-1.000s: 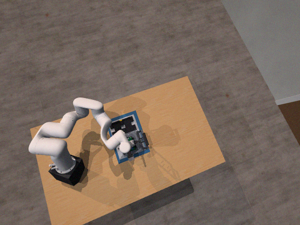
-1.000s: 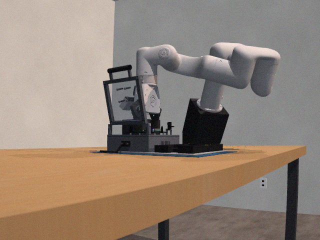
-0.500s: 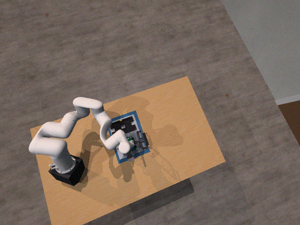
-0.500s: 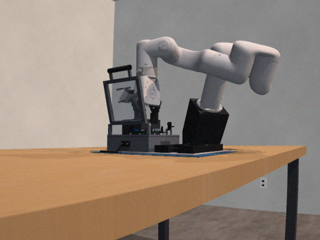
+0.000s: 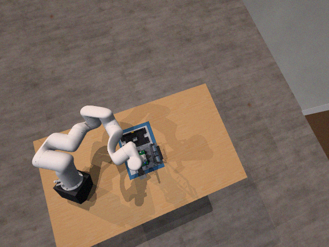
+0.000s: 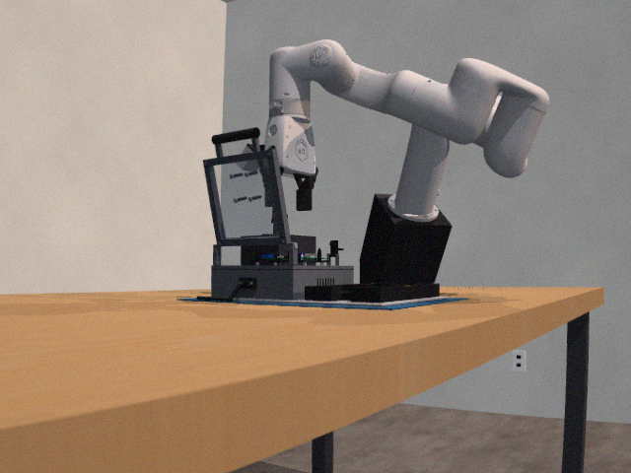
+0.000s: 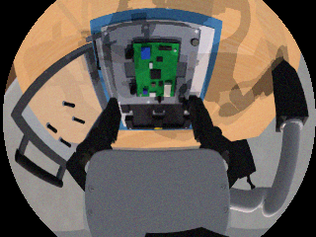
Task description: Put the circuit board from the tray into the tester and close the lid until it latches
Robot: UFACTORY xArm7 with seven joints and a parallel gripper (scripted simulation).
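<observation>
— One green board (image 5: 145, 161) (image 6: 309, 258) (image 7: 157, 69) on the tester (image 5: 151, 153) (image 6: 254, 280) (image 7: 118, 74), face up, and the white connector is at the end nearer the tray (image 5: 130, 137) (image 6: 407, 292) (image 7: 143, 118)!

— And the end effector (image 6: 304, 207) (image 7: 155, 106)?

— Wide open, nothing between its fingers, hanging in the air above the board!

— Is it down flat on the pins?

— Can't tell from here; the pins are too small to make out.

— The lid (image 5: 157, 154) (image 6: 282, 203) (image 7: 46, 74)?

— Standing up, handle (image 6: 236, 135) (image 7: 39, 169) at the top, well off the board! Tester and tray share the blue-edged mat (image 5: 150, 127) (image 6: 397, 306) (image 7: 217, 39) on the counter (image 5: 201, 127) (image 6: 254, 356) (image 7: 247, 64).

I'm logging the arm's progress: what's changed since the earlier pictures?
The gripper has risen, away from the board; it is open now. Nothing was visibly taken hold of; whether it let go in that time, I cannot tell. The board on the tester and the raised lid stayed put.
</observation>
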